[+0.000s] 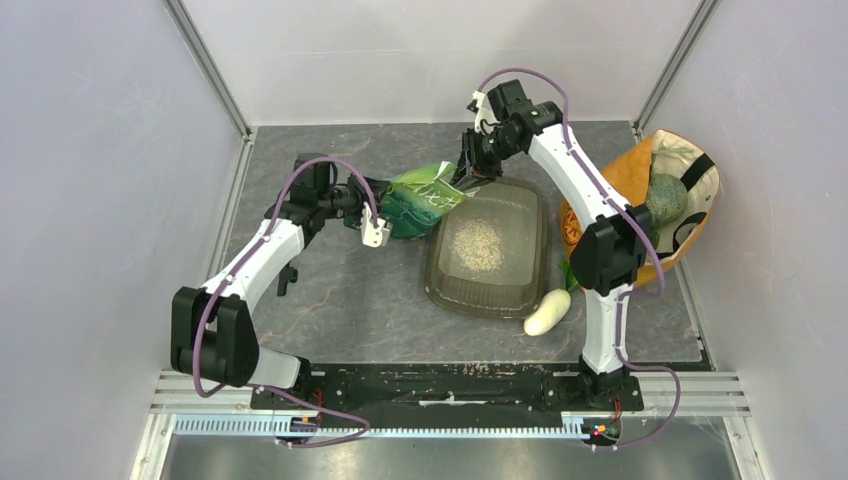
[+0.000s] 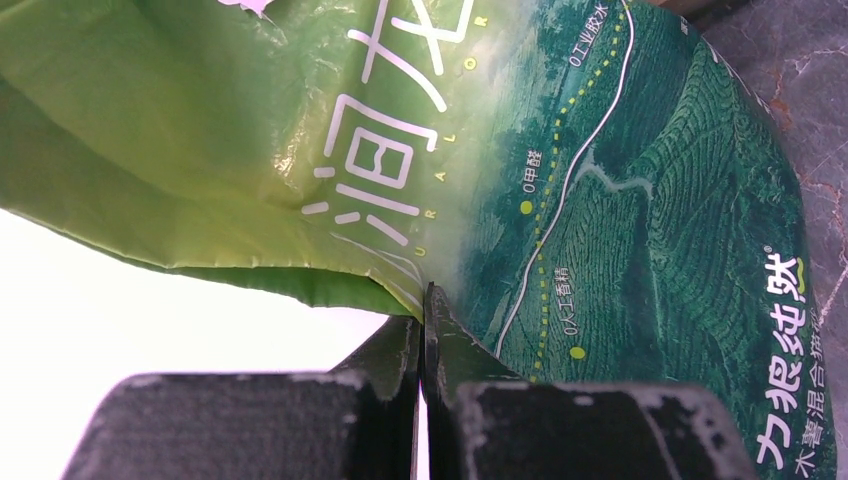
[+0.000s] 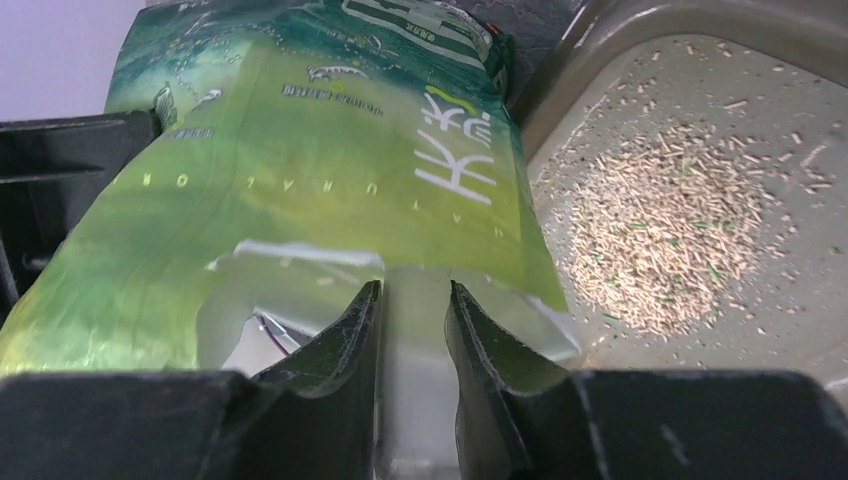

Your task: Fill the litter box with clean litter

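One each: litter box (image 1: 500,300), heap (image 1: 478,245), pouch (image 1: 425,200)

Litter box (image 1: 505,297): shallow rectangular tray of smoky grey-brown translucent plastic with rounded corners and a wide rim, lying flat and open side up on the table, right of centre. Clean litter (image 1: 478,245): small loose heap of pale beige pellets on the tray's floor near its middle, with strays scattered around.

We are in a robotics lab cell: plain white walls (image 1: 100,150) in aluminium framing (image 1: 210,70), a grey counter (image 1: 350,290) (stone-patterned), two cabled arms (image 1: 262,250) bolted to a metal rail (image 1: 450,405).
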Action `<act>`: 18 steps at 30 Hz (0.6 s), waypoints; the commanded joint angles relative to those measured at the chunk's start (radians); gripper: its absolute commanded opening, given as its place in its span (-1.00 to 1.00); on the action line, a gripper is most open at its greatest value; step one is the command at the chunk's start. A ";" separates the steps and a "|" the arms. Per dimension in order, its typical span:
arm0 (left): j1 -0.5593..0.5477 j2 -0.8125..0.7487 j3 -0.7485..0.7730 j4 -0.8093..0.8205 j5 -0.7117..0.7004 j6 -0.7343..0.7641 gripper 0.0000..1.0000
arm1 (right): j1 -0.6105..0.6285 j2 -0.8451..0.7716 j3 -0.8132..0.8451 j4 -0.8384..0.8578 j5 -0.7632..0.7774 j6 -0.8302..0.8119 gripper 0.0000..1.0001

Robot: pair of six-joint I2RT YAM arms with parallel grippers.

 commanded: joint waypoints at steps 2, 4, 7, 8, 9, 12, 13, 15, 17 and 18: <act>-0.004 -0.044 0.007 0.096 0.035 0.073 -0.96 | 0.019 0.074 0.033 -0.032 0.051 0.034 -1.00; -0.005 -0.042 0.010 0.097 0.036 0.079 -0.96 | 0.028 0.096 0.040 -0.030 0.047 0.039 -1.00; -0.007 -0.035 0.014 0.097 0.038 0.082 -0.96 | 0.040 0.122 0.044 -0.018 0.013 0.042 -1.00; -0.008 -0.030 0.015 0.097 0.038 0.083 -0.96 | 0.041 0.128 0.046 -0.013 -0.009 0.044 -1.00; -0.008 -0.028 0.016 0.097 0.037 0.085 -0.96 | 0.042 0.134 0.044 0.000 -0.035 0.047 -1.00; -0.010 -0.020 0.014 0.097 0.034 0.089 -0.96 | 0.042 0.154 0.054 0.033 -0.116 0.048 -1.00; -0.010 -0.019 0.014 0.098 0.032 0.090 -0.96 | 0.043 0.158 0.059 0.041 -0.133 0.050 -1.00; -0.010 -0.015 0.014 0.098 0.027 0.090 -0.96 | 0.044 0.160 0.058 0.080 -0.201 0.063 -1.00; -0.010 -0.011 0.014 0.098 0.024 0.089 -0.96 | 0.046 0.159 0.045 0.140 -0.282 0.091 -1.00; -0.010 -0.009 0.014 0.099 0.023 0.089 -0.96 | 0.048 0.157 0.040 0.170 -0.312 0.107 -1.00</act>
